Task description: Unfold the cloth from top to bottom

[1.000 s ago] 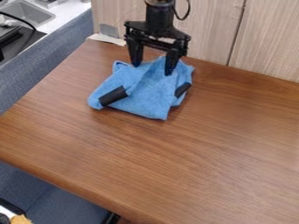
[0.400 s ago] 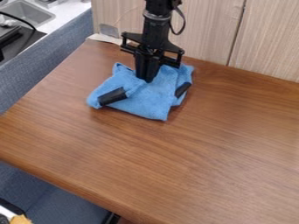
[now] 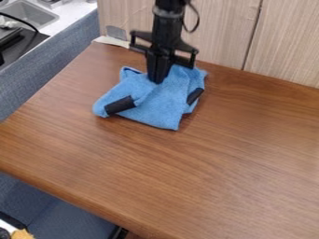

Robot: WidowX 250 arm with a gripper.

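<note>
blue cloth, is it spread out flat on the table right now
No, the cloth lies bunched and folded near the far edge of the table, with the gripper down at it.

From where I stand, the tool [image 3: 158, 80] hides a bit of cloth [image 3: 157, 106] behind it; above, the arm [image 3: 167, 23] is cut off.

No readable text or numbers on anything here
</note>
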